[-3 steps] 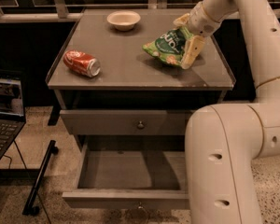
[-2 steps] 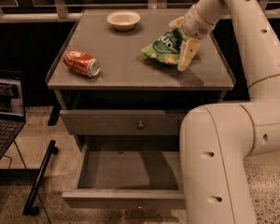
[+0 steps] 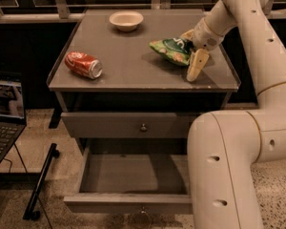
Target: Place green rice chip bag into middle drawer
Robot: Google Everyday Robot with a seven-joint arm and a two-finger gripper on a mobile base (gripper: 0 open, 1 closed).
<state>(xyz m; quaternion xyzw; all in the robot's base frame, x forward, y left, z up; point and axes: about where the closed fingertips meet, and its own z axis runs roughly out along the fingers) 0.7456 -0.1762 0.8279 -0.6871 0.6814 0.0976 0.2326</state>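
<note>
The green rice chip bag lies at the right of the grey cabinet top, its left end tilted up with a shadow under it. My gripper reaches down from the right and is open around the bag's right end, with one pale finger in front and the other behind. The middle drawer stands pulled open below, its grey inside bare, with its front panel nearest the camera. My white arm covers the drawer's right side.
A red soda can lies on its side at the left of the top. A white bowl stands at the back. The upper drawer front with its knob is closed. A laptop and a black stand leg are at the left.
The bag has tilted up within the gripper. The front finger has come lower and nearer the camera. The can and bowl have not moved.
</note>
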